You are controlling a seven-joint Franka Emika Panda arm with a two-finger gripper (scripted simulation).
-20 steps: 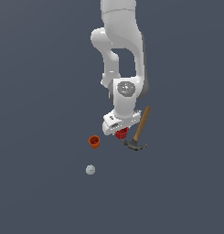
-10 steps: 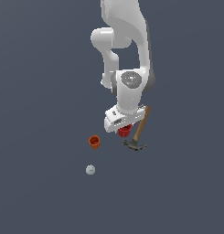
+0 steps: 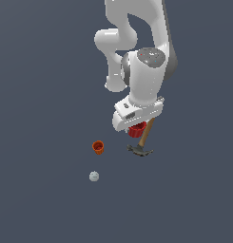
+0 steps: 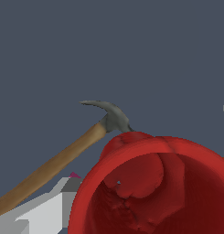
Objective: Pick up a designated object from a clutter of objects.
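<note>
The small red ribbed cup (image 3: 137, 131) hangs under my gripper (image 3: 135, 126), which is shut on it and holds it above the floor. In the wrist view the red cup (image 4: 150, 192) fills the near field with its open mouth toward the camera, and a grey-white finger (image 4: 40, 212) shows beside it. The smaller orange cup (image 3: 98, 147) stands on the floor, to the exterior view's left of the gripper. The wooden-handled hammer (image 3: 144, 138) lies just below and behind the red cup, its dark head (image 4: 111, 114) clear of the cup.
A pale grey-white ball (image 3: 93, 176) lies on the floor, nearer the camera than the orange cup. A tiny pink piece (image 4: 75, 175) shows by the hammer handle in the wrist view. The floor is plain dark grey.
The arm has risen and swung slightly to the exterior view's right, lifting the red cup off the floor. The orange cup, ball and hammer have stayed where they were.
</note>
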